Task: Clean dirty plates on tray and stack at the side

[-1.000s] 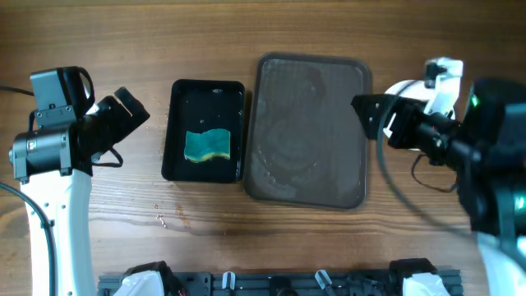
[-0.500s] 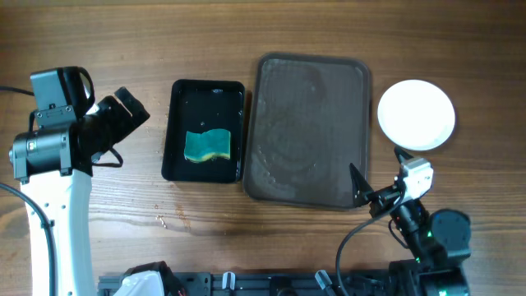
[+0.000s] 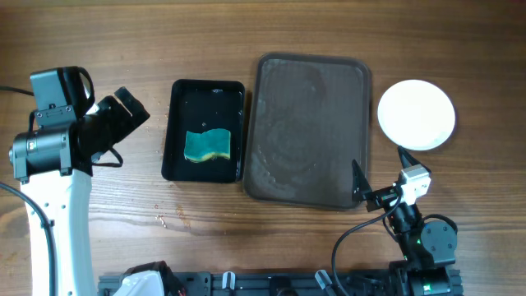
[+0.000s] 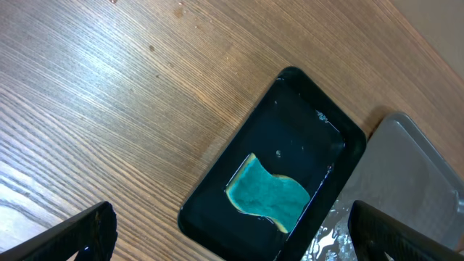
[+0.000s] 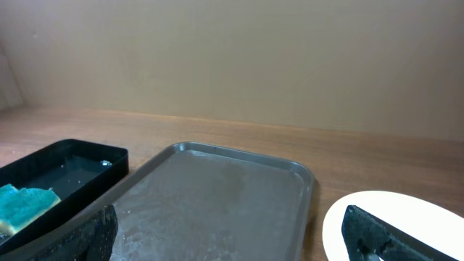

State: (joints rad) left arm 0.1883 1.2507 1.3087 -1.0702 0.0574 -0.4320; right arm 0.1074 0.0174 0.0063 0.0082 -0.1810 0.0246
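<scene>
- Where the bench (image 3: 246,33) begins on the left, one left end effector (image 3: 130,107) hangs above bare wood. Its fingers (image 4: 85,233) are spread wide with nothing between them.
- One narrow black tray (image 3: 174,131) lies next, glistening wet. A single teal sponge (image 3: 207,145) lies flat in it, a little toward its near end.
- One dark brown tray (image 3: 312,123) lies to its right, with a thin strip of wood between the two rims. Its bed shows wet streaks.
- One plain white disc of plates (image 3: 416,114) rests on the bench just beside the dark brown tray's far right corner. It is off the tray and not touching it, and how many are stacked cannot be told.
- One right end effector (image 5: 243,235) sits low by that tray's near right corner, fingers wide apart, gripping nothing.
- Bare wood grain runs along the far edge, and a plain tan wall stands behind.
</scene>
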